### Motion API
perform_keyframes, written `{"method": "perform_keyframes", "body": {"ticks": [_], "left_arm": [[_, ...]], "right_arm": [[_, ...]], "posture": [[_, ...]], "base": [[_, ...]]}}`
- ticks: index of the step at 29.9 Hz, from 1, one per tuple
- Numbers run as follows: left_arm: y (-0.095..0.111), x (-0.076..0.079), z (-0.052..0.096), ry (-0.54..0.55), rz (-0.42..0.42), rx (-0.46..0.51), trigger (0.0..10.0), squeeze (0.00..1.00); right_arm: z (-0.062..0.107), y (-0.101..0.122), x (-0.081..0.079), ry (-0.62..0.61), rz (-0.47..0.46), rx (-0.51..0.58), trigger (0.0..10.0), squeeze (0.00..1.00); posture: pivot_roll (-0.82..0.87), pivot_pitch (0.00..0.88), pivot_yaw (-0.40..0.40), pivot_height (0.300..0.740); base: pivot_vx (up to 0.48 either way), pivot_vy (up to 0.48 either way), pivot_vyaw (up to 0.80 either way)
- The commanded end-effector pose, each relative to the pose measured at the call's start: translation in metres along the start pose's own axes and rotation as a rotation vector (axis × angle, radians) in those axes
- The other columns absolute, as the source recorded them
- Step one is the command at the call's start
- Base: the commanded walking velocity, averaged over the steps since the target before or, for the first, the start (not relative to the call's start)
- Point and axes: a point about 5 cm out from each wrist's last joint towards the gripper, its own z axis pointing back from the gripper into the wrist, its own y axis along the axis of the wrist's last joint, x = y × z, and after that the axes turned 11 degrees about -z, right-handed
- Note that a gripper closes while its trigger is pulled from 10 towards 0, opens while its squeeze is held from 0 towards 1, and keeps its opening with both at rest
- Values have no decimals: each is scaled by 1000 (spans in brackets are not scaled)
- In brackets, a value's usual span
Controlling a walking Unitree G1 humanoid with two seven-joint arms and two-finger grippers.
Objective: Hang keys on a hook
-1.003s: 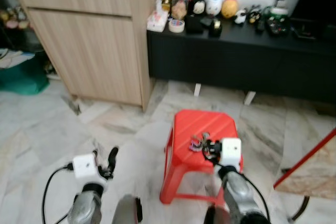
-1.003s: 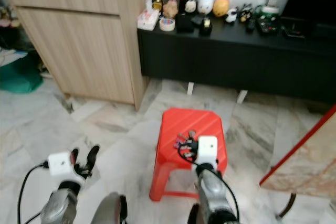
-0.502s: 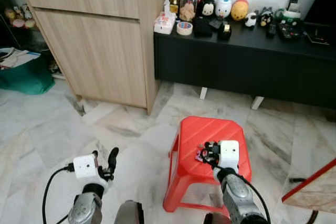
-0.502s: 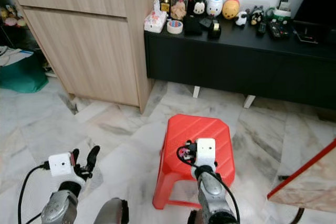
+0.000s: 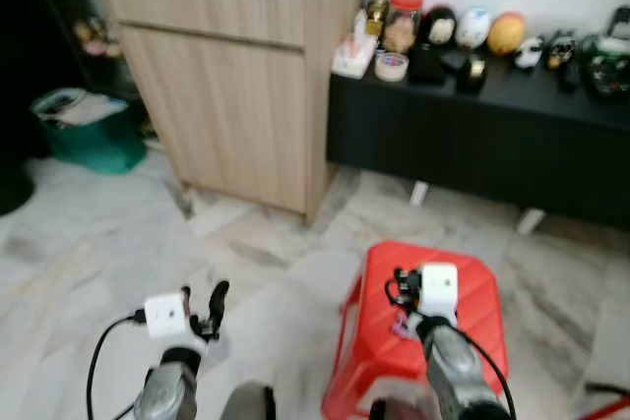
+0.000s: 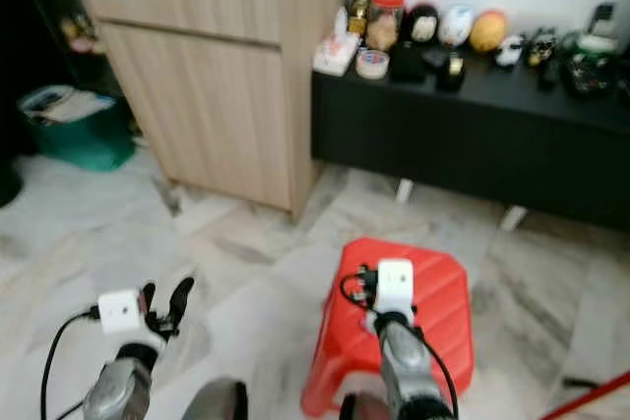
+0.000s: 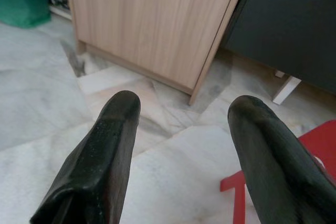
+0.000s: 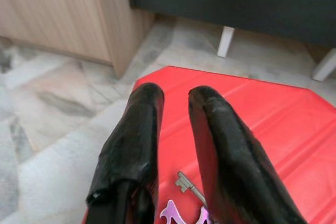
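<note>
Camera swung left; right gripper (image 8: 173,103) narrow over keys (image 8: 190,186), shaft lying diagonal on red stool (image 8: 294,129), marble floor (image 5: 89,243); left gripper (image 7: 181,114) wide.

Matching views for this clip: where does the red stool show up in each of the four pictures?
Left eye view: red stool sits low, right of centre.
Right eye view: low, just right of centre.
Left wrist view: a red corner past the left gripper.
Right wrist view: its top spreads ahead of the right gripper.
Shared landmark: the wooden cabinet, beyond the stool on the left.
</note>
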Motion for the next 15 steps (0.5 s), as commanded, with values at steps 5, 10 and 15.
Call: {"method": "perform_keyframes", "body": {"ticks": [5, 10, 15], "left_arm": [[-1, -4, 2, 12, -7, -4, 10000, 0], [-1, -4, 3, 10, -7, -9, 10000, 0], [-2, -3, 3, 5, -5, -13, 10000, 0]], "right_arm": [[2, -3, 18, -162, 62, -34, 10000, 0], [7, -12, 34, -256, 105, -116, 10000, 0], [12, -28, 35, -219, 222, -248, 10000, 0]], "posture": [[104, 89, -46, 621], [104, 92, -46, 621], [105, 98, -44, 621]], "base": [[0, 0, 0], [0, 0, 0], [0, 0, 0]]}}
